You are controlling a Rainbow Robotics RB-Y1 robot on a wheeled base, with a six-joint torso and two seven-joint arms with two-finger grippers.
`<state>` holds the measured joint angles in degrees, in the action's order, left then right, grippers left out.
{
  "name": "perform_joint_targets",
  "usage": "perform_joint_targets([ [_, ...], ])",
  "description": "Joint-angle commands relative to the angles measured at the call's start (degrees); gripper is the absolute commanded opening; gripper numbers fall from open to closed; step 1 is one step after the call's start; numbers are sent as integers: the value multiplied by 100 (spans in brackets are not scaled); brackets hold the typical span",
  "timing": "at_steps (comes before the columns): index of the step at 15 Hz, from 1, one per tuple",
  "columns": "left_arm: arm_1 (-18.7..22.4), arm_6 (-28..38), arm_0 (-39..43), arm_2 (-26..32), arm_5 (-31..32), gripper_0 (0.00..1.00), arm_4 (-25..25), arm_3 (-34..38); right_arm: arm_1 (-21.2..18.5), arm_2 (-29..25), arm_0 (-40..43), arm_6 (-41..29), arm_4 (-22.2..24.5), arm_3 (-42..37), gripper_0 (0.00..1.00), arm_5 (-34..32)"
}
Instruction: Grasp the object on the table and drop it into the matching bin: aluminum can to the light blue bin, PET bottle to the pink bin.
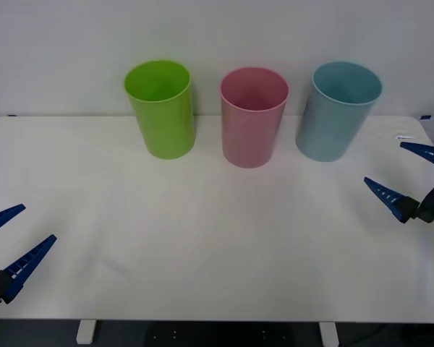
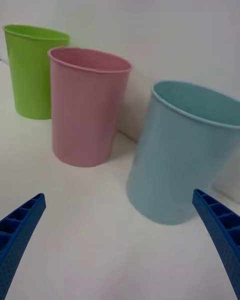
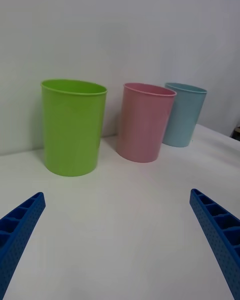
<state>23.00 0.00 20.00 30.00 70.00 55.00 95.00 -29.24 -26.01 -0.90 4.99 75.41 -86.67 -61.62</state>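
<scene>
Pink bin (image 1: pixel 253 119) stands upright (rim up) on table (image 1: pixel 202 238).

Pink bin (image 1: pixel 253 119), light blue bin (image 1: pixel 338 112).

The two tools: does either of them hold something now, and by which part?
Nothing is held. The left tool and the right tool are both open over the table, with only empty space between their fingers.
</scene>
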Motion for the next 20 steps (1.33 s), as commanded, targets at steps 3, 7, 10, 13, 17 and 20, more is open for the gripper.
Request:
perform_joint_targets([
  [3,0,0,0,0,0,100,0,0,6,-115,714,81,-184,-254,100,-96],
  [7,0,0,0,0,0,100,0,0,6,-71,1109,28,-536,-448,100,-280],
  [10,0,0,0,0,0,100,0,0,6,17,1223,64,-747,-456,100,-474],
  [13,0,0,0,0,0,100,0,0,6,140,1311,72,-835,-483,100,-606],
  [17,0,0,0,0,0,100,0,0,23,263,1408,37,-914,-483,100,-606],
  [20,0,0,0,0,0,100,0,0,23,263,1408,37,-914,-483,100,-606],
])
